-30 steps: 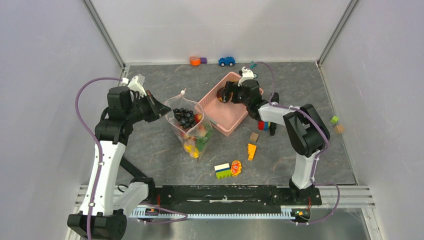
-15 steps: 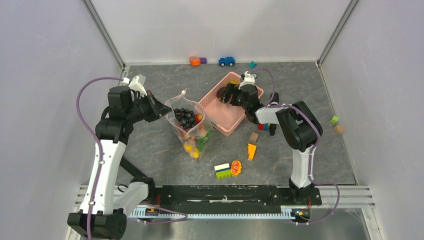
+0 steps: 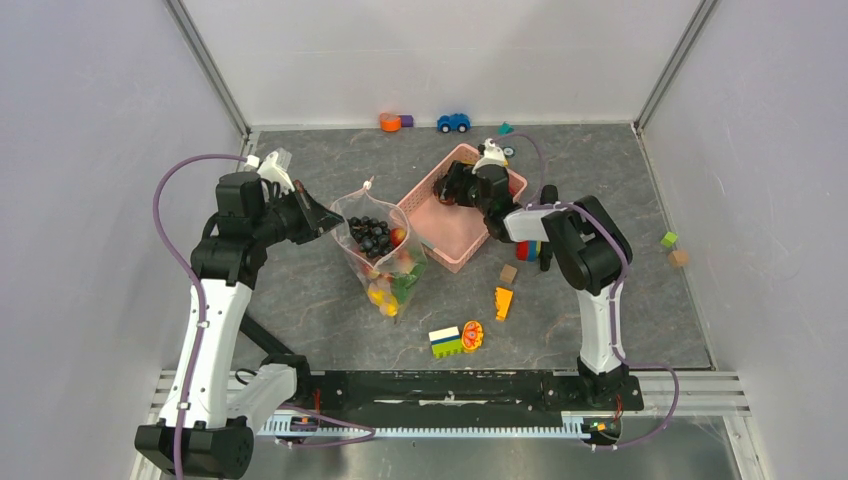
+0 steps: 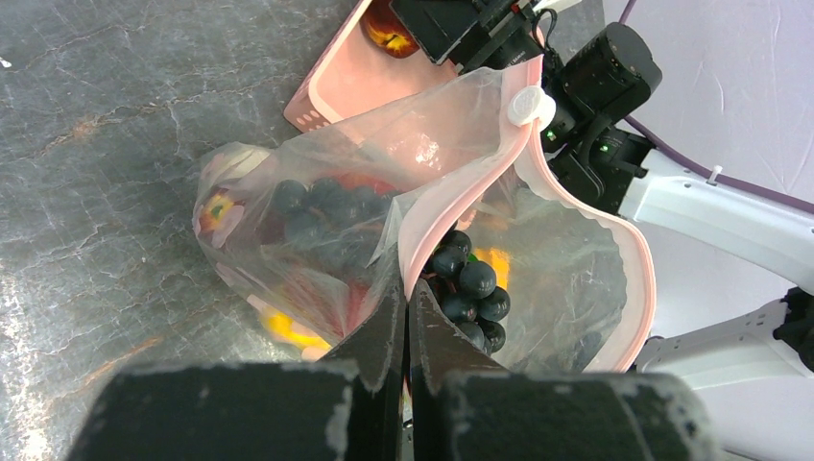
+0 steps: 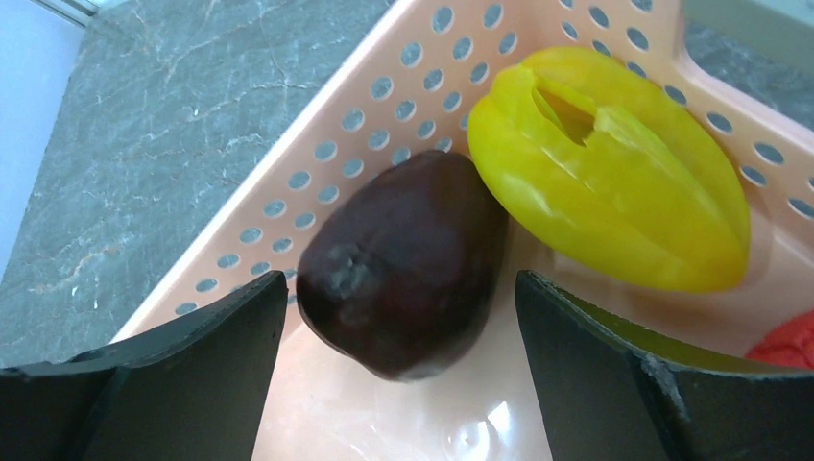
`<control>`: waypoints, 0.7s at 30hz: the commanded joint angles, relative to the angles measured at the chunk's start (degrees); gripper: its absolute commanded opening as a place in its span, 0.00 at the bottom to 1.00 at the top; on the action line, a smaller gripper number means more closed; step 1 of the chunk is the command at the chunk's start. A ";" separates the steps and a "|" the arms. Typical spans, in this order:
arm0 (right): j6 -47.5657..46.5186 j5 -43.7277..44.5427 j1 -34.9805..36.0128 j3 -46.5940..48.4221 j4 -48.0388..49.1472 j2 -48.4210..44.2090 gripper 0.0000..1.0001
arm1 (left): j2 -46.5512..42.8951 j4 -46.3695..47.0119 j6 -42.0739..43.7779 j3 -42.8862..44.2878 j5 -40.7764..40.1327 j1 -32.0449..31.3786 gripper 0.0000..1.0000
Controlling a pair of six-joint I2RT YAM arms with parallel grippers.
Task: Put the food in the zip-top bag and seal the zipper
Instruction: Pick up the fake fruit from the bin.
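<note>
The clear zip-top bag (image 3: 378,250) stands open on the table, with dark berries (image 4: 467,288), red and yellow food inside. Its pink zipper (image 4: 427,216) rims the mouth. My left gripper (image 3: 328,217) is shut on the bag's mouth edge (image 4: 403,288) and holds it up. My right gripper (image 3: 447,187) is open inside the pink basket (image 3: 452,235), its fingers (image 5: 206,346) on either side of a dark red apple (image 5: 403,264), not touching it. A yellow fruit (image 5: 614,182) lies just behind the apple, and a red piece (image 5: 787,346) shows at the right edge.
An orange wedge (image 3: 503,301), a green-yellow block stack (image 3: 446,341), an orange round piece (image 3: 472,334), a brown cube (image 3: 508,273) and a red-blue block (image 3: 528,250) lie in front. A blue toy car (image 3: 453,122) and orange block (image 3: 390,122) sit at the back wall. Cubes (image 3: 674,248) lie far right.
My right gripper has moved a little left and deeper into the basket's far corner, over the apple. The left gripper and the bag have stayed still.
</note>
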 commanded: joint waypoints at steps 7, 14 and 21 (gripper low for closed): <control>1.06 -0.76 0.08 1.88 4.25 1.48 0.72 | 0.03 2.40 -1.01 -0.09 1.63 0.38 0.02; -0.75 -1.68 0.11 -3.21 6.75 -5.48 0.42 | -0.14 2.43 -1.08 -0.09 1.96 0.41 0.02; -5.14 -2.92 0.16 -10.62 7.62 -19.19 0.31 | -0.95 2.71 -1.24 -0.56 1.72 0.39 0.02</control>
